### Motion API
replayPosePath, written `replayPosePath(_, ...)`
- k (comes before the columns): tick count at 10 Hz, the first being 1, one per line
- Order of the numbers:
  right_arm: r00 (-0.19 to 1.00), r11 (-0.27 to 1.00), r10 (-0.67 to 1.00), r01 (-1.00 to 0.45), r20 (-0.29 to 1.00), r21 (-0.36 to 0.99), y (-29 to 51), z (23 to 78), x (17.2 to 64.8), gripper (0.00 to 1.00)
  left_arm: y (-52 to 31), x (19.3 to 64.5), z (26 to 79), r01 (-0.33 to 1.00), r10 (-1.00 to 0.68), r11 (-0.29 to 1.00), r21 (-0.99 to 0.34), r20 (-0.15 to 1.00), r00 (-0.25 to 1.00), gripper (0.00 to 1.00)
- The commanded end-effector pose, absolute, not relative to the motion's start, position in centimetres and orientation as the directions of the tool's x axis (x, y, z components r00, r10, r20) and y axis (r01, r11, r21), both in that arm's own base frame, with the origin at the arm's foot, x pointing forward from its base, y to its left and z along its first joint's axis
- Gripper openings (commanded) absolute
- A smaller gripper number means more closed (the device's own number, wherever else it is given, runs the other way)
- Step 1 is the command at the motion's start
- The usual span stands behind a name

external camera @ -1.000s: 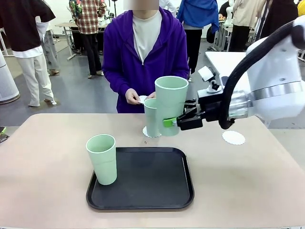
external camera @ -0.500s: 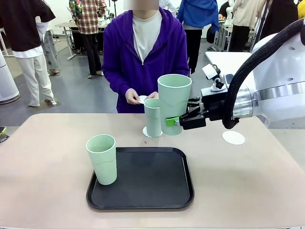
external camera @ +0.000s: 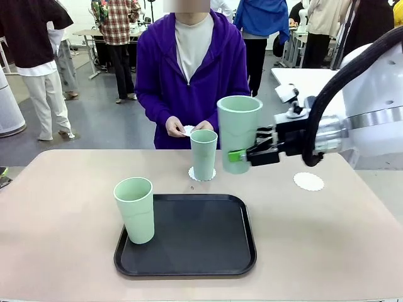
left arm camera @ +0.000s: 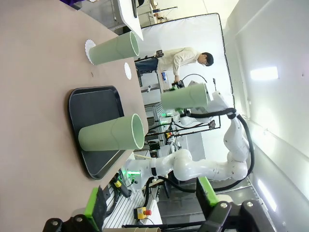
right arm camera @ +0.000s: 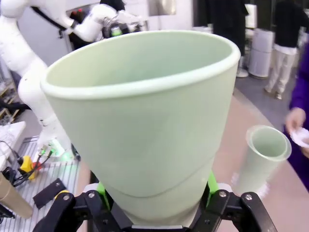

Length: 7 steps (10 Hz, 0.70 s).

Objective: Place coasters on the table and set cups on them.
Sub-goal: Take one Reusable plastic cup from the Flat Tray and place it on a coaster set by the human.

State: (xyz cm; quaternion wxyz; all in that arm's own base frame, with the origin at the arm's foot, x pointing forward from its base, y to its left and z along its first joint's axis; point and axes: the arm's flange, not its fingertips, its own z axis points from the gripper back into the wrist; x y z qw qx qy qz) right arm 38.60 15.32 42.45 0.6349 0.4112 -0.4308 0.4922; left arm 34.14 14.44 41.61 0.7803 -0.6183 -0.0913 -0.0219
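1. My right gripper (external camera: pixel 242 155) is clamped on a mint-green tumbler (external camera: pixel 239 126), low on its wall near the base.
2. This held tumbler is upright and clear of the table (external camera: pixel 63 207). It hangs between the coaster at far centre and the coaster on the right.
3. In the right wrist view my green pads (right arm camera: pixel 210 182) press on both sides of the tumbler's lower wall. Its inside shows only bare wall as far down as I can see.
4. A second tumbler (external camera: pixel 203 153) stands upright on a lacy white coaster (external camera: pixel 192 173) at far centre, just in front of the person.
5. The right-hand coaster (external camera: pixel 308 182) lies flat on the table with nothing on it.
6. A third tumbler (external camera: pixel 135 209) stands upright in the black tray (external camera: pixel 195 251), at its left side.
7. The person's hands (external camera: pixel 175 128) hold a third coaster (external camera: pixel 188 131) beyond the far edge.
8. My left gripper (left arm camera: pixel 150 203) has its fingers spread apart, with nothing between them.
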Motion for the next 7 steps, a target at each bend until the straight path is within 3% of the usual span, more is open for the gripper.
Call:
replayPosePath(1,0.229,0.312,0.234,-0.938,0.945,0.15,8.9,42.2,43.6,0.82,14.5,34.0,41.8,0.163,0.079,0.222,-0.961,0.184,0.98,1.0)
replayPosePath(3,0.303,0.43,0.15,-0.877,0.941,0.214,1.4,41.4,45.5,0.82,14.5,34.0,41.8,0.163,0.079,0.222,-0.961,0.184,0.98,1.0)
replayPosePath(7,0.298,0.613,0.017,-0.757,0.955,0.225,-7.9,41.1,46.0,0.82,14.5,34.0,41.8,0.163,0.079,0.222,-0.961,0.184,0.98,1.0)
